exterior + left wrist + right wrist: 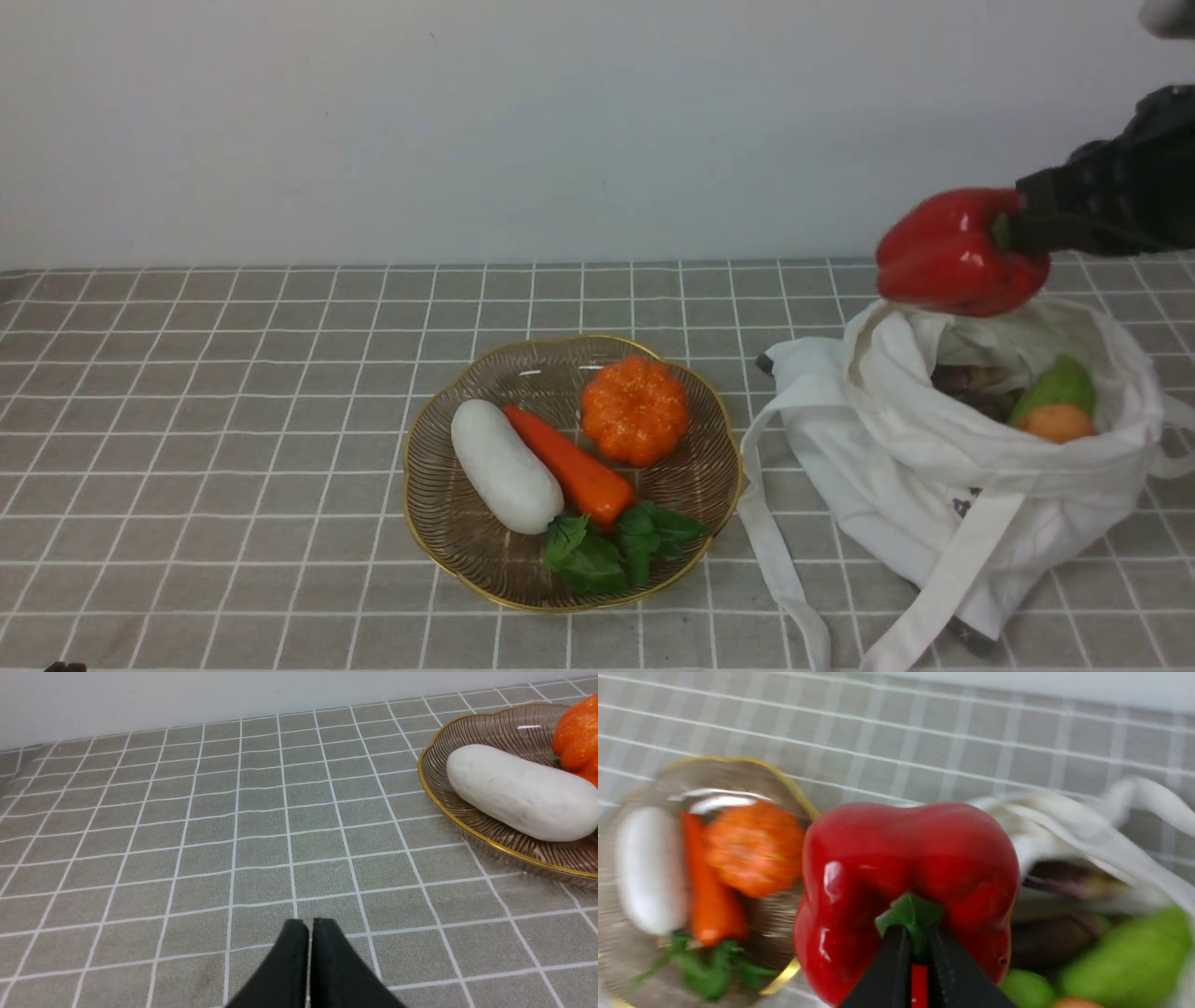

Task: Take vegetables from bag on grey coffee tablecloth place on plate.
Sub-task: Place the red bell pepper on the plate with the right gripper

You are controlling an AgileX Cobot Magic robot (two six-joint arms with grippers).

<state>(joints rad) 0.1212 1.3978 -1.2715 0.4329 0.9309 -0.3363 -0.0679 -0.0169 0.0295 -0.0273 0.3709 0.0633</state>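
Observation:
My right gripper (1013,233) is shut on the green stem of the glossy red bell pepper (957,252) and holds it in the air above the open mouth of the white cloth bag (943,448). In the right wrist view the pepper (906,877) hangs from my right gripper (916,933). The ribbed brownish plate (439,523) with its gold rim lies left of the bag on the grey checked tablecloth (205,411). My left gripper (309,926) is shut and empty, low over the bare cloth left of the plate (472,826).
On the plate lie an orange pumpkin (635,409), a carrot (569,467), a white radish (504,465) and green leaves (616,546). The bag holds green (1060,385), orange (1055,423) and dark items. Its straps (780,569) trail toward the front edge. A pale wall stands behind.

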